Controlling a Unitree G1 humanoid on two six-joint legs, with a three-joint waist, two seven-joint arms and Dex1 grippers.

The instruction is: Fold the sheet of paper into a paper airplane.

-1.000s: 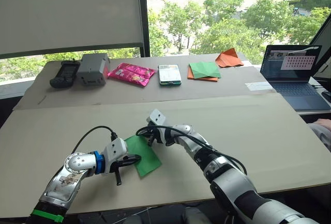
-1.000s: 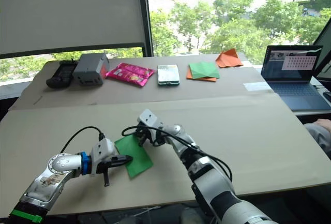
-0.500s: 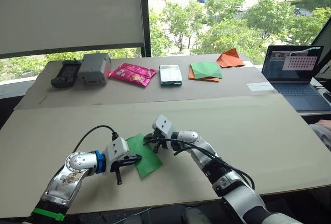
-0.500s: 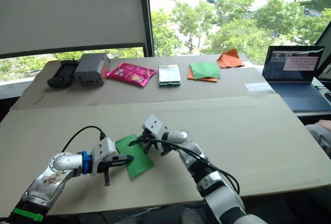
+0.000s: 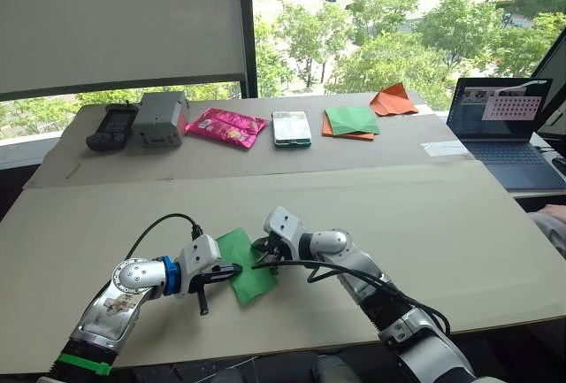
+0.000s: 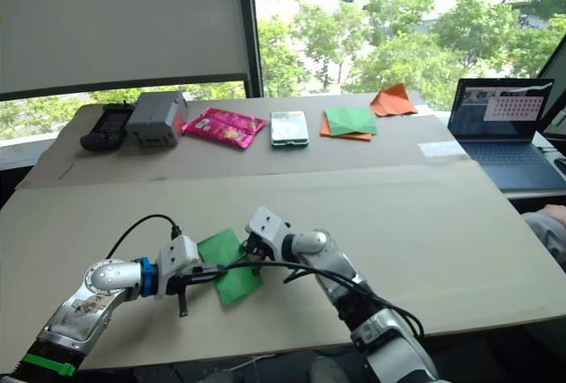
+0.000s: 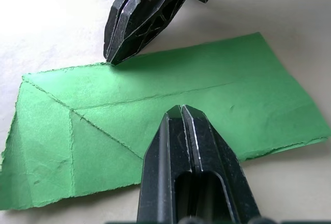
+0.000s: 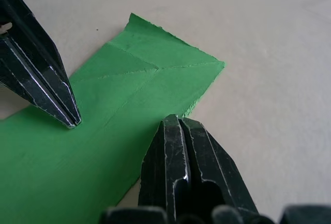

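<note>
On the sheet of paper (image 7: pixel 170 100), both closed hands (image 7: pixel 181 111) (image 8: pixel 178 120) press.

The creased green sheet of paper (image 5: pixel 245 264) lies flat, partly folded, on the table.

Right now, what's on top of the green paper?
Both shut claws: the left claw presses mid-sheet on the paper, the right claw at its edge. Beneath it, the table; anything else is covered.
</note>
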